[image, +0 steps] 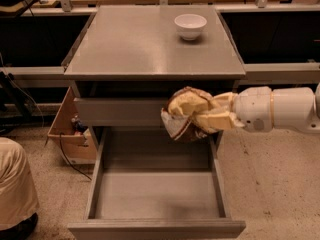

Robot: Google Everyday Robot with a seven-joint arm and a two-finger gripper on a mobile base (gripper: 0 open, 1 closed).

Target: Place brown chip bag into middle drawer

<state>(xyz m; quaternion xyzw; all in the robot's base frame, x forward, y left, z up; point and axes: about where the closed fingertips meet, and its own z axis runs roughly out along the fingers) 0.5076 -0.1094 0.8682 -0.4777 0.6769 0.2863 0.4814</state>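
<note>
The brown chip bag (183, 115) is crumpled, dark brown with pale tan areas, and hangs in the air in front of the cabinet. My gripper (212, 113) reaches in from the right on its white arm and is shut on the bag. The bag sits over the back right part of the middle drawer (157, 196), which is pulled wide open and holds nothing. The bag partly covers the plain grey drawer front (120, 111) above the open drawer.
A small white bowl (190, 26) stands at the back right of the cabinet top (135, 44). A cardboard box (70, 129) sits on the floor left of the cabinet. A tan object (15, 184) is at the lower left. Benches run behind.
</note>
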